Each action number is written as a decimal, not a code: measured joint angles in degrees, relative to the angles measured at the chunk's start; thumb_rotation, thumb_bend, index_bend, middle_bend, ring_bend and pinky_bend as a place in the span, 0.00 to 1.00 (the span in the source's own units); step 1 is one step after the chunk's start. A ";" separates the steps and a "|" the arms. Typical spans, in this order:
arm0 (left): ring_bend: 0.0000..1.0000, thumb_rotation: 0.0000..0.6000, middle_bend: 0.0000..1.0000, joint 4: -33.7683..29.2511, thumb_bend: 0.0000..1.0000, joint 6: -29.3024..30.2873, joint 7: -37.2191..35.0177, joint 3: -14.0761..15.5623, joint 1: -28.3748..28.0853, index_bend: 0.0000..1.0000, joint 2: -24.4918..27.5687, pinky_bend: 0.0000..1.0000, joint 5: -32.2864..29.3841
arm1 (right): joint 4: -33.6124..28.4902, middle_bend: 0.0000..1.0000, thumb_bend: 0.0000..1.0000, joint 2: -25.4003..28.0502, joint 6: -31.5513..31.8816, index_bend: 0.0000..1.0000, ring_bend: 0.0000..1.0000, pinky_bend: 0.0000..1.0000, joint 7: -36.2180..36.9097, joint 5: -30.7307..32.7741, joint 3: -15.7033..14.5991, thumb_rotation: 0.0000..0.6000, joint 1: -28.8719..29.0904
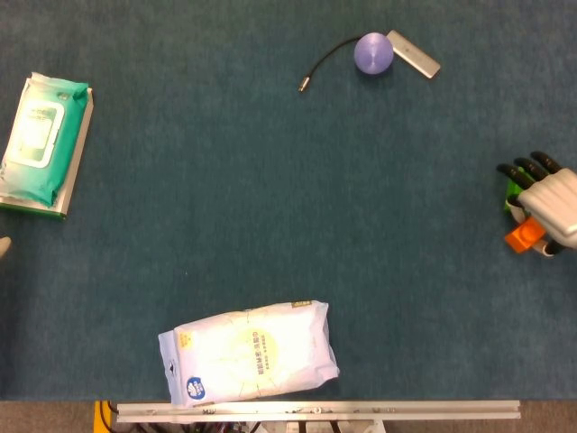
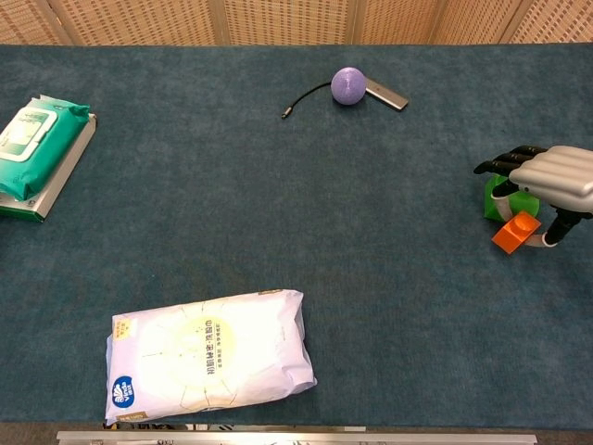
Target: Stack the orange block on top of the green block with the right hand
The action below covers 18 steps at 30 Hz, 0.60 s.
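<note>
Table (image 2: 389,306): dark blue cloth surface; bears every item listed below.
White pouch (image 2: 208,355): near edge, left of centre, lying flat.
Wipes pack (image 2: 35,148): far left, resting on a flat tray or board.
Right hand (image 2: 554,182): far right edge, palm down, fingers extended toward the left. The orange block appears pinched between thumb and underside of the fingers; contact is partly hidden.
Left hand: only a pale sliver at the left edge of the head view; state cannot be told.
Purple ball (image 2: 348,85): far centre, touching a grey bar and a short black cable.
Green block (image 2: 498,197): on the table under the right hand's fingertips, partly covered.
Orange block (image 2: 515,232): tilted, just beside the green block on its near side, below the palm, not yet on top.
Risk: the orange block looks tilted and low; judged likely to knock the green block aside or land off-centre and slide off on release.
Risk: the hand sits at the frame edge, limiting alignment checks.
</note>
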 measured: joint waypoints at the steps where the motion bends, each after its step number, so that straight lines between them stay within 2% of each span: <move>1: 0.39 1.00 0.38 -0.03 0.11 -0.02 0.05 0.01 -0.01 0.36 0.00 0.54 0.00 | 0.21 0.07 0.25 -0.09 0.09 0.63 0.00 0.00 -0.12 0.11 0.05 1.00 -0.09; 10: 0.39 1.00 0.38 -0.24 0.11 -0.21 0.36 0.02 -0.08 0.36 -0.01 0.54 -0.20 | 2.27 0.07 0.25 -0.94 0.54 0.63 0.00 0.00 -0.83 1.82 0.64 1.00 -0.95; 18: 0.39 1.00 0.38 -0.09 0.11 -0.31 0.34 0.06 -0.10 0.36 -0.10 0.54 -0.27 | -1.32 0.07 0.25 1.98 0.29 0.63 0.00 0.00 1.90 0.64 0.25 1.00 -1.26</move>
